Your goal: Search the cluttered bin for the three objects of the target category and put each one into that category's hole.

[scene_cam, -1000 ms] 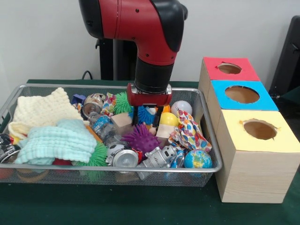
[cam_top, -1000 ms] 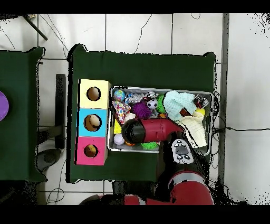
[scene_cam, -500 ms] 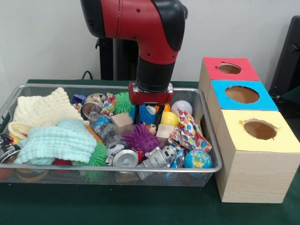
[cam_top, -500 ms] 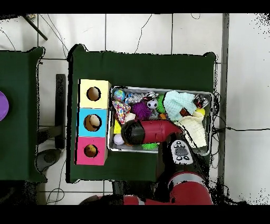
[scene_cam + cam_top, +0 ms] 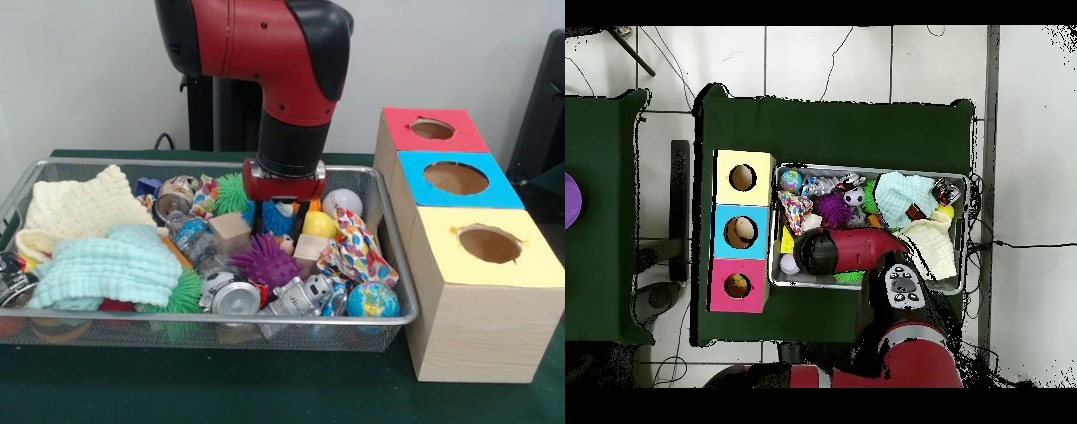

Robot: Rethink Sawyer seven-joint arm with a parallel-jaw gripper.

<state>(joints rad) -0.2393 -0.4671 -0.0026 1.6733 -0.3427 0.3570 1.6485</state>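
Observation:
The wire mesh bin (image 5: 221, 315) sits on the green table, full of clutter; it also shows in the overhead view (image 5: 865, 168). My gripper (image 5: 281, 216) hangs low over the bin's back middle, right at a blue spiky ball (image 5: 270, 219). Around it lie a green spiky ball (image 5: 231, 192), a purple spiky ball (image 5: 265, 259), a yellow ball (image 5: 318, 224), a white baseball (image 5: 342, 202) and a wooden block (image 5: 231, 230). In the overhead view the red arm (image 5: 855, 248) covers the gripper and the ball.
Three boxes with round holes stand in a row beside the bin: red (image 5: 463, 132), blue (image 5: 503, 190), yellow (image 5: 530, 265). A cream cloth (image 5: 79, 208) and a mint cloth (image 5: 110, 265) fill the bin's left. A can (image 5: 235, 298) and a globe ball (image 5: 372, 300) lie at the front.
My gripper has barely moved over the blue spiky ball. The clutter in the bin has not visibly moved.

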